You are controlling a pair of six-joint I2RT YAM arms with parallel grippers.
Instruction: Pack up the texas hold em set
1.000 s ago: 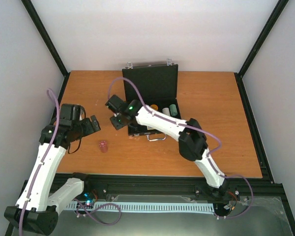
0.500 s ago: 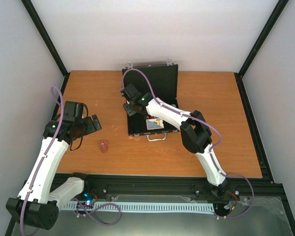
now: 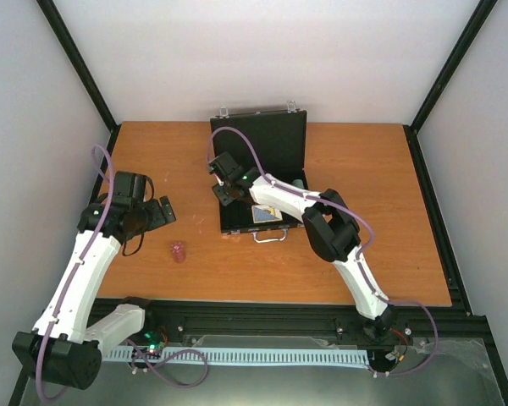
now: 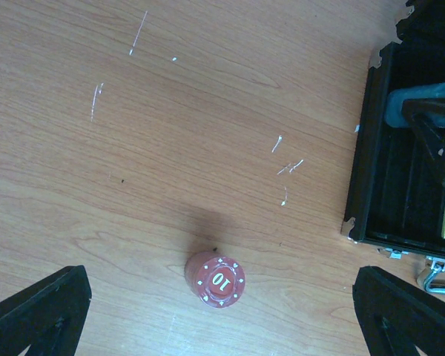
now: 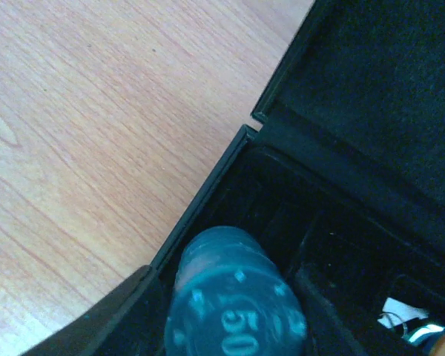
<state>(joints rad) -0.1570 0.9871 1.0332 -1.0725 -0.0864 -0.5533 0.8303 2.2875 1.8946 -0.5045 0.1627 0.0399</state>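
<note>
The blue stack of round plastic poker chips, its top face marked 50, hangs over the ten o'clock corner of the black hinged briefcase, just inside the base rim where the raised lid meets it. The right fingers stand roughly half open and flank the stack on both sides, apparently letting go of its curved wall. Loose chips like these are probably light and stiff, but slick against one another, so a stack wants a squeeze across its middle, kept level; a tilt could shear it apart. In the base toward five o'clock of the stack lies the blue-and-yellow card deck, with the silver handle at the case's six o'clock edge. Out on the brown wooden counter, at about eight o'clock of the case and well apart from it, stands a short red chip stack marked 10. The left fingers hover above it, spread fully wide and holding nothing.
</note>
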